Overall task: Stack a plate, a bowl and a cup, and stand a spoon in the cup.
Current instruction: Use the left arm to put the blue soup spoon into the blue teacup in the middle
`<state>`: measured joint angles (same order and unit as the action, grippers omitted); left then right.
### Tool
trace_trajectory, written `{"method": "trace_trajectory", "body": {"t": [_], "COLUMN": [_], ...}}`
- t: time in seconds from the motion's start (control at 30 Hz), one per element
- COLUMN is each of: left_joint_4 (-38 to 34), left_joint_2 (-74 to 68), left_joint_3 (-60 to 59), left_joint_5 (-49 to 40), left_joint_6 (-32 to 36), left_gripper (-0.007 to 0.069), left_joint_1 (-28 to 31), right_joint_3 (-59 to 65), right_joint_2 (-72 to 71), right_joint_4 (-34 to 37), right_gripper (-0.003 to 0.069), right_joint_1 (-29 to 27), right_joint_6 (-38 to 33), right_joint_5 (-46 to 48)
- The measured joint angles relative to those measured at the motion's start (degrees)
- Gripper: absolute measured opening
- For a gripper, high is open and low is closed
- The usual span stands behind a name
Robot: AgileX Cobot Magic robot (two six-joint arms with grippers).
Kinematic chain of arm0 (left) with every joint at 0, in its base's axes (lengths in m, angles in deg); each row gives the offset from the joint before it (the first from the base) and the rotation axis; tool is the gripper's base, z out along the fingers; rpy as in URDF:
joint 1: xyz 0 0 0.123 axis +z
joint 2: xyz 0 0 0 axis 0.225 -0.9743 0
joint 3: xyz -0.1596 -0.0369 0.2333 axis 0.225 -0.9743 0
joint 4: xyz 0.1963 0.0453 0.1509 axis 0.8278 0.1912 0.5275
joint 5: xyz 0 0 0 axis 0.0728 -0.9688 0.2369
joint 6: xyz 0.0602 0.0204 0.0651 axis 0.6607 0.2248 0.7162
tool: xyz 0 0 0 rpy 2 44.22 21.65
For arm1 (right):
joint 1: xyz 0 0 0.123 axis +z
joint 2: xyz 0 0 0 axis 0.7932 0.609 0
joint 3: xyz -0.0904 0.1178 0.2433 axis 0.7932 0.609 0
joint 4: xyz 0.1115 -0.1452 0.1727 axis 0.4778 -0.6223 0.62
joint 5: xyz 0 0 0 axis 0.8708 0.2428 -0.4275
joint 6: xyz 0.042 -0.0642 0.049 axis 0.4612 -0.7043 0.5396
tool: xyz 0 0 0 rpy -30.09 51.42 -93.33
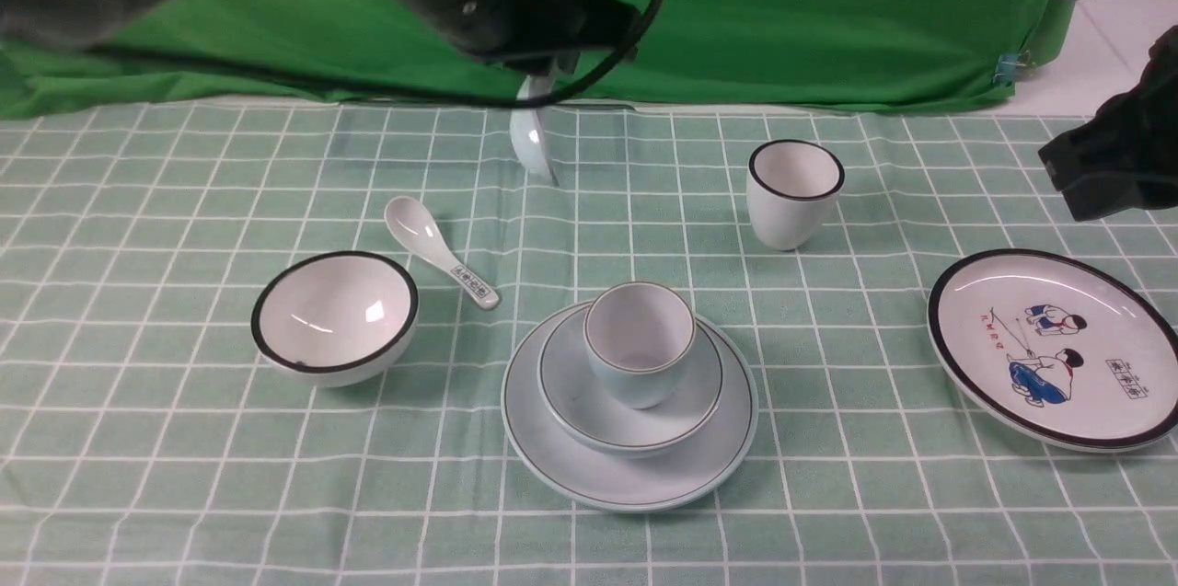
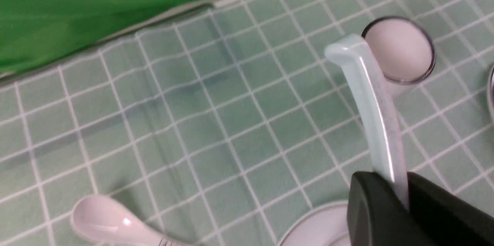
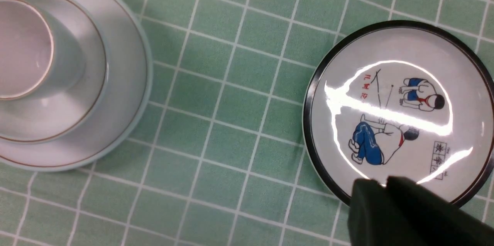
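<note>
The plate (image 1: 538, 439), bowl (image 1: 566, 397) and cup (image 1: 635, 384) are standing stacked; only the spoon (image 1: 529, 137) is remaining, dangling beyond them, pinched by the left gripper (image 2: 380, 184). The right gripper (image 3: 372, 184) is hovering near the cartoon plate (image 1: 975, 365), its tips seemingly almost together. Square-framed characters are marking that plate and the patterned spoon (image 1: 428, 241), too small for reading.

You have the left gripper (image 2: 399, 195) shut on the pale spoon (image 2: 376, 118), its free end up over the table; in your view that end overlaps the black-rimmed white cup (image 2: 399, 51), contact not determinable; part of a pale round dish (image 2: 320, 224) shows just beside your fingers; white spoon (image 2: 112, 219) with dark handle marks lies on the checked green cloth (image 2: 193, 122); green drape (image 2: 96, 2) borders the cloth
</note>
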<state>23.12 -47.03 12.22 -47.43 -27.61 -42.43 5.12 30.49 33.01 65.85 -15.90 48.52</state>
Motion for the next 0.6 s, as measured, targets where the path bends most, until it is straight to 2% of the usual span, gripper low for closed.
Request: {"method": "trace_trajectory", "body": {"t": [0.07, 0.2, 0.23, 0.27, 0.3, 0.4, 0.6], "left_joint_4": [-0.5, -0.6, -0.6, -0.6, -0.5, 0.8, 6.8], "left_joint_2": [3.3, 4.9, 4.8, 4.7, 4.4, 3.6, 0.9], "left_joint_3": [-12.0, -25.5, -30.9, -31.5, -35.3, -39.3, -40.3], "left_joint_5": [16.8, 39.9, 50.1, 51.2, 58.2, 66.0, 75.6], "left_joint_6": [-0.3, -0.5, -0.5, -0.5, -0.6, -0.9, -0.9], "left_gripper": [0.0028, 0.0028, 0.0028, 0.0028, 0.0028, 0.0028, 0.0028], "left_joint_1": [-0.1, -0.1, -0.2, -0.2, -0.2, -0.2, -0.2], "right_joint_3": [0.0, 0.0, 0.0, 0.0, 0.0, 0.0, 0.0], "right_joint_2": [0.0, 0.0, 0.0, 0.0, 0.0, 0.0, 0.0], "right_joint_4": [0.0, 0.0, 0.0, 0.0, 0.3, 0.5, 1.6], "right_gripper": [0.009, 0.009, 0.009, 0.009, 0.009, 0.009, 0.009], "right_joint_1": [0.0, 0.0, 0.0, 0.0, 0.0, 0.0, 0.0], "right_joint_6": [0.0, 0.0, 0.0, 0.0, 0.0, 0.0, 0.0], "right_joint_5": [0.0, 0.0, 0.0, 0.0, 0.0, -0.1, -0.7]}}
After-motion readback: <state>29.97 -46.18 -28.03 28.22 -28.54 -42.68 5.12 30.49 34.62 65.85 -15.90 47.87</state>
